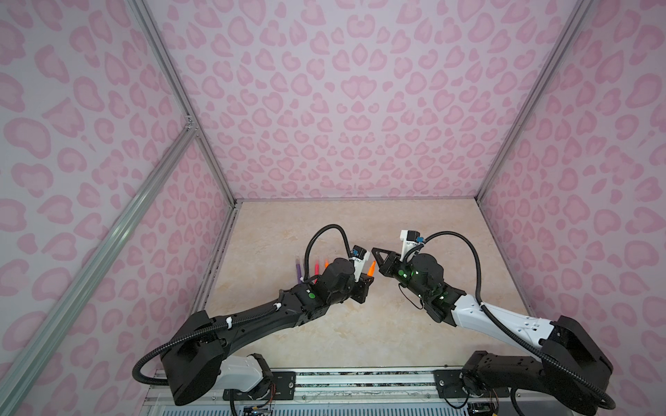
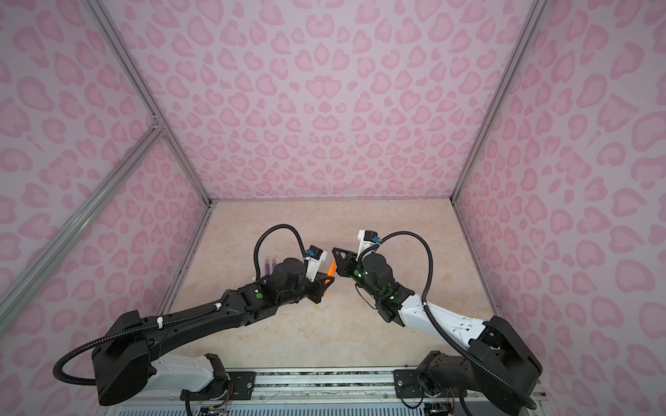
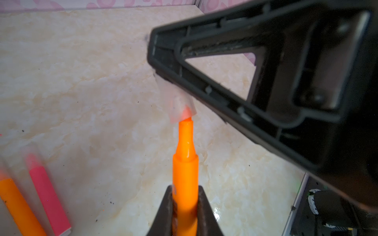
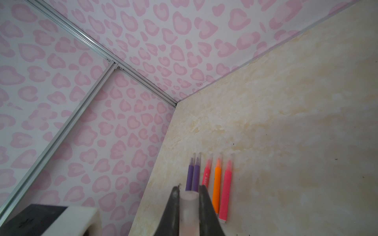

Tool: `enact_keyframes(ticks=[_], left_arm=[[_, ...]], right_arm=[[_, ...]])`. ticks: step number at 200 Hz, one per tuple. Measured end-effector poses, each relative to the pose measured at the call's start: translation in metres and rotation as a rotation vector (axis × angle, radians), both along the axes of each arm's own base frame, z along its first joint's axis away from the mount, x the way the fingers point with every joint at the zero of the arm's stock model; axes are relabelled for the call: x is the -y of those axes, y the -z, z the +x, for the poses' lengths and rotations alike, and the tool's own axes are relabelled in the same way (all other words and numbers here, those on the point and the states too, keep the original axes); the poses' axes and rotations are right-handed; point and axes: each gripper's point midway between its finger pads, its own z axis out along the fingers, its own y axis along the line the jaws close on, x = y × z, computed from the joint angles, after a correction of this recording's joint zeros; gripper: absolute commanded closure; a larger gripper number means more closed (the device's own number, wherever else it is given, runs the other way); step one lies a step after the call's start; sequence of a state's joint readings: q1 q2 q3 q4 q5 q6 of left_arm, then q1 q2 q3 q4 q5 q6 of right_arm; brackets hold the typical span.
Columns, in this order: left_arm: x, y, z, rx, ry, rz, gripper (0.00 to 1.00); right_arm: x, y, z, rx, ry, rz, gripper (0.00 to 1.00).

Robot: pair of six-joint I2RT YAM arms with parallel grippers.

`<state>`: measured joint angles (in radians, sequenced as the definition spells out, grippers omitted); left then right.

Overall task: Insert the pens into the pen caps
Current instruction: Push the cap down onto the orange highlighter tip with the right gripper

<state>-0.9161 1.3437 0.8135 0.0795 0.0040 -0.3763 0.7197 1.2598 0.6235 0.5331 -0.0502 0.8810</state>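
My left gripper (image 3: 185,190) is shut on an orange pen (image 3: 185,173), whose tip points up and away from the table. The tip sits just at the mouth of a clear pen cap (image 3: 180,106), held by my right gripper, whose black finger (image 3: 204,61) crosses the left wrist view. In the right wrist view the cap (image 4: 189,210) is pinched in my right gripper (image 4: 189,189). In both top views the grippers meet mid-table, left (image 1: 365,284) (image 2: 320,284), right (image 1: 376,251) (image 2: 337,252), with the orange pen (image 1: 372,268) (image 2: 331,268) between them.
Several other pens lie in a row on the beige table (image 4: 286,143), each with a clear cap over its tip: two purple (image 4: 193,175), a pink (image 4: 206,175), an orange (image 4: 217,183) and a pink (image 4: 226,190). The row (image 1: 298,270) lies behind my left arm. Pink-patterned walls enclose three sides.
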Motion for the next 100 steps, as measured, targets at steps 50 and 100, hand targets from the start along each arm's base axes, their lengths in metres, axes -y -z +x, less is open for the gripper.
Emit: enact_keyframes(ticks=[50,100], left_arm=[[-0.01,-0.002,0.006,-0.038,-0.025,-0.045,0.97],[-0.021,-0.006,-0.002,-0.044,-0.031,-0.068,0.97]], right_arm=[[-0.013,0.0,-0.009,0.005,-0.017,0.009,0.99],[-0.025,0.001,-0.017,0.029,-0.021,0.038,0.99]])
